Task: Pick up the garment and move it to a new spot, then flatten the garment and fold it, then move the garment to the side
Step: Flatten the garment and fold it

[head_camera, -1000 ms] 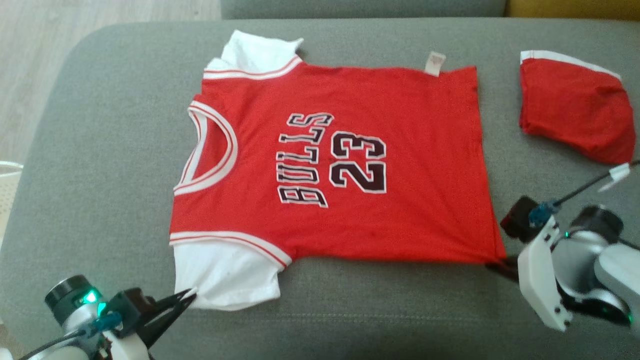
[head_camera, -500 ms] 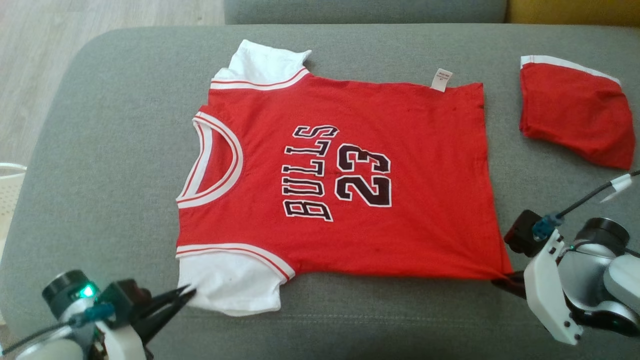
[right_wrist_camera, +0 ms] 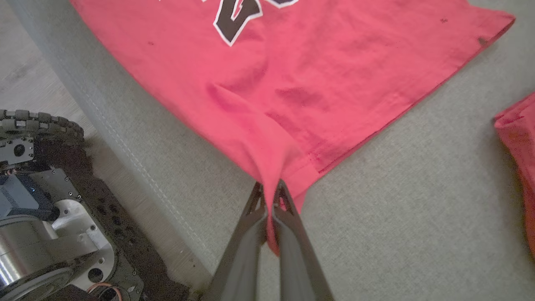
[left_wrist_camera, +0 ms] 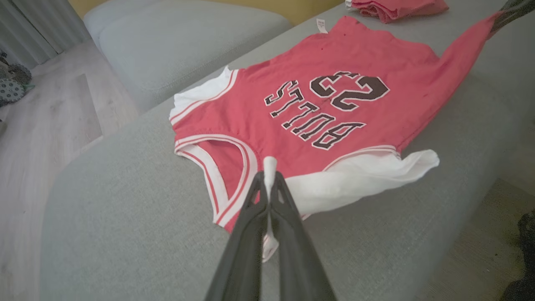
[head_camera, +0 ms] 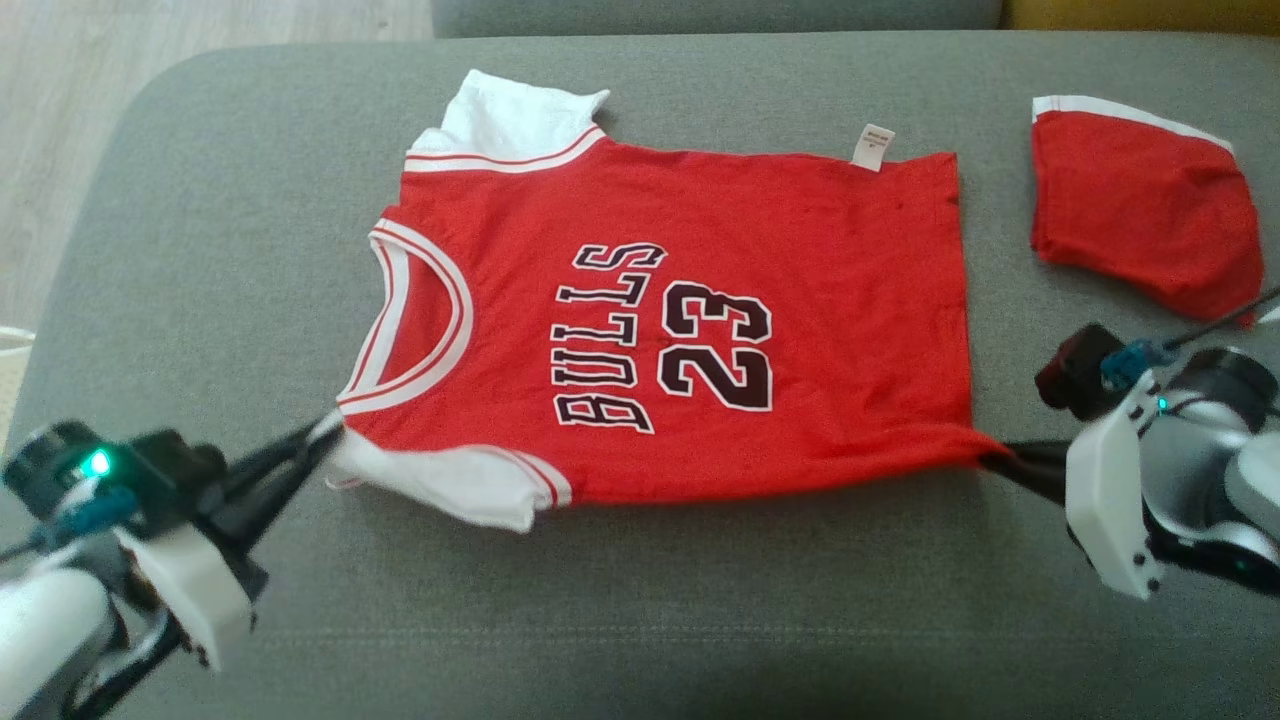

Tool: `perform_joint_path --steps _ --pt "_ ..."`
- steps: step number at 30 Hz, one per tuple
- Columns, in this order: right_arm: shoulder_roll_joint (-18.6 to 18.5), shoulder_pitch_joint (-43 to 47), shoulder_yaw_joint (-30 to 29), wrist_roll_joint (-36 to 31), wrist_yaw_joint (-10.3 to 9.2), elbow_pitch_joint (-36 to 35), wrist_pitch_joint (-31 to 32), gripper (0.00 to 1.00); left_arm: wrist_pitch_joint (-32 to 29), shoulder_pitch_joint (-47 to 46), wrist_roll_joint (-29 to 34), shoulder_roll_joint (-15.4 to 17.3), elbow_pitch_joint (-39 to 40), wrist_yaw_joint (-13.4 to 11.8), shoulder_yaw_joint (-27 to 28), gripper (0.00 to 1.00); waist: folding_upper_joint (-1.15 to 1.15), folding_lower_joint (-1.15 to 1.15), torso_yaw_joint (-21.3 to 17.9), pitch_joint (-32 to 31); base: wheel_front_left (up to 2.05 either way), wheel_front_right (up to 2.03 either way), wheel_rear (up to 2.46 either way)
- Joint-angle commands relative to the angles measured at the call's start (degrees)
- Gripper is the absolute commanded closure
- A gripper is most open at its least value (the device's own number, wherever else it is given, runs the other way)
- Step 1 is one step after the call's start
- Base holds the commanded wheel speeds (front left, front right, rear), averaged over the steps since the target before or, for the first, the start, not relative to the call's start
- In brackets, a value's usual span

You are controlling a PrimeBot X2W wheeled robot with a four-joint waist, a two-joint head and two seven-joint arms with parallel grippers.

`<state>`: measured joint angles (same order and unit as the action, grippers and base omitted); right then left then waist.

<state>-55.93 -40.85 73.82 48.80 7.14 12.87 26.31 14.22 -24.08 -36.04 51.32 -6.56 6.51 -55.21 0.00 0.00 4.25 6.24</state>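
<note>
Red jersey (head_camera: 700, 320) lies face up on the grey sofa (head_camera: 200, 250), print "BULLS 23" readable sideways in the head view, neck hole toward the robot's left, hem toward its right. Mostly flat, but the near edge is lifted and pulled taut between the two arms.

Left gripper (head_camera: 325, 432) is clenched on the jersey at the white near sleeve (head_camera: 470, 485), right beside the neck trim. The left wrist view shows white fabric pinched between the dark fingers and poking past the tips, with the sleeve hanging loose off to one side.

Right gripper (head_camera: 990, 462) is clenched on the near hem corner. In the right wrist view red cloth bunches into a ridge that runs down between its fingers.

White far sleeve (head_camera: 510, 115) is flat on the cushion, and a white label (head_camera: 872, 147) sticks out at the far edge.

Second red garment (head_camera: 1140, 200) with a white band lies on the sofa at far right, apart from the jersey. Wood floor (head_camera: 60, 100) is at upper left. Robot base (right_wrist_camera: 37, 121) sits below the sofa edge in the right wrist view.
</note>
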Motion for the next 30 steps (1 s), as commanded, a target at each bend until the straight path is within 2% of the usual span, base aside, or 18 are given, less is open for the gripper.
perform_joint_path --steps 1,6,13,19,30 --pt "-0.63 -1.5 -1.13 0.09 0.35 -0.23 -1.14 1.0 0.65 -4.12 -0.25 3.35 0.97 -0.49 4.21 1.0 0.0 0.0 -0.34 0.24 0.0 0.0 0.0" --pt "0.52 -4.57 -0.93 -0.42 0.35 1.33 -1.85 1.0 0.72 -7.12 -0.92 2.88 0.58 -0.56 7.16 1.0 0.0 0.0 -0.95 2.26 0.0 0.0 0.0" --pt "3.13 -9.21 -0.67 -2.13 0.35 4.63 -2.73 1.0 0.68 -12.75 0.37 1.59 -3.26 -0.03 8.37 1.0 0.0 0.0 -1.78 5.67 0.0 0.0 0.0" --pt "5.36 -11.67 -0.55 -3.56 0.35 6.92 -3.28 1.0 -0.64 -17.13 1.46 -0.26 -6.74 0.64 6.15 1.0 0.0 0.0 -2.37 7.98 0.0 0.0 0.0" --pt "8.3 -14.73 -0.48 -6.05 0.35 10.16 -4.12 1.0 -2.57 -27.19 1.03 -2.37 -12.92 0.96 -2.23 1.0 0.0 0.0 -3.26 12.88 0.0 0.0 0.0"
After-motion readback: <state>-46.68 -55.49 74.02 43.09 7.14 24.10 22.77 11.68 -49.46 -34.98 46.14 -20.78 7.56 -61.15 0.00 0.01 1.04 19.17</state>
